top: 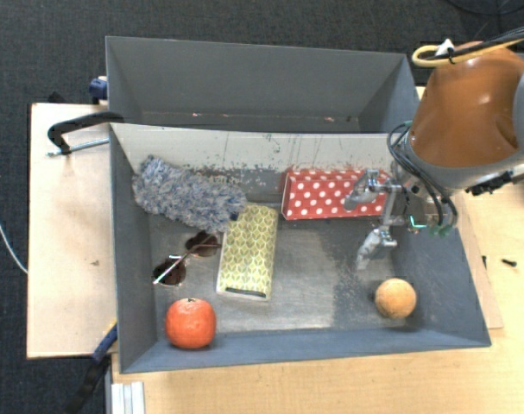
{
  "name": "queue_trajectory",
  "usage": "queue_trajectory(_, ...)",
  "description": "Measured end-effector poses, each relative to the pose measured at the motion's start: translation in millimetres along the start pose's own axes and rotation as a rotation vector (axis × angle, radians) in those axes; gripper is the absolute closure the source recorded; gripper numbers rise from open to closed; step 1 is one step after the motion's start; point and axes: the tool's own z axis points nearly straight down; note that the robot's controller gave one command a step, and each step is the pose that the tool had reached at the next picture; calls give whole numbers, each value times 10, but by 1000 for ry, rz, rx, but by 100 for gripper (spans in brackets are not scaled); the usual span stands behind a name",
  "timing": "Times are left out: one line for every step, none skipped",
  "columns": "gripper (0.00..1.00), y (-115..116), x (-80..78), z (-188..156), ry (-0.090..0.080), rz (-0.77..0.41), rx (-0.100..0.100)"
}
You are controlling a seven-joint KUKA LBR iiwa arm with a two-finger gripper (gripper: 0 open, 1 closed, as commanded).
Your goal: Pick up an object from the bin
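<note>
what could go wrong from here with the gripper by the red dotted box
The gripper hangs between the red dotted box and the tan ball, near the right wall. Descending, it may clip the box's end or that wall; the ball could roll off if nudged.

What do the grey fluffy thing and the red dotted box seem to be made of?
The grey fluffy thing: probably textile or yarn, matte; its surface looks shaggy. The red dotted box: likely printed cardboard or paper; flat faces, straight edges.

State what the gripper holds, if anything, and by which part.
Nothing. The gripper is open and empty, near the right end of the red dotted box.
</note>
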Motion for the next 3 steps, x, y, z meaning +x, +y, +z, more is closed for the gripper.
queue_trajectory(100, 1, -15, -44, -9, -1, 1)
queue_trajectory(100, 1, -15, -44, -9, -1, 1)
queue_trajectory(100, 79, -52, 225, -15, 30, 1)
